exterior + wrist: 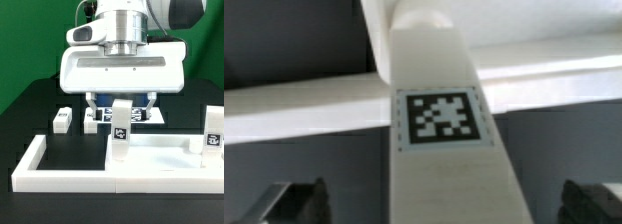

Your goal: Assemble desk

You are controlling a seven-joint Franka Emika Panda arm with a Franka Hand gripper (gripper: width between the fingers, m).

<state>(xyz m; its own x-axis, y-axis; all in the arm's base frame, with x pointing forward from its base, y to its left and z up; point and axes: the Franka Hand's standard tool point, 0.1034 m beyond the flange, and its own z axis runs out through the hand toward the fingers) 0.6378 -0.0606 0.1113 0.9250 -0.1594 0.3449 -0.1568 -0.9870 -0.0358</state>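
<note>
No readable text, brand or number for you. Signs only:
- black-and-white square tag (120, 133) on middle upright leg (120, 110)
- second tag (212, 141) on far leg (213, 120), at exterior view's right

Exterior view: low, frontal, facing the arm (125, 25) across the border wall (60, 172), fairly near; wrist view: looks out between the fingers (292, 203), very close on a tagged leg (438, 170); shared: that leg (120, 130), the white walls, the dark table top and the fingers.

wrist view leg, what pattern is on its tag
Black-and-white blocky tag on the white leg; clearest in the wrist view.
</note>
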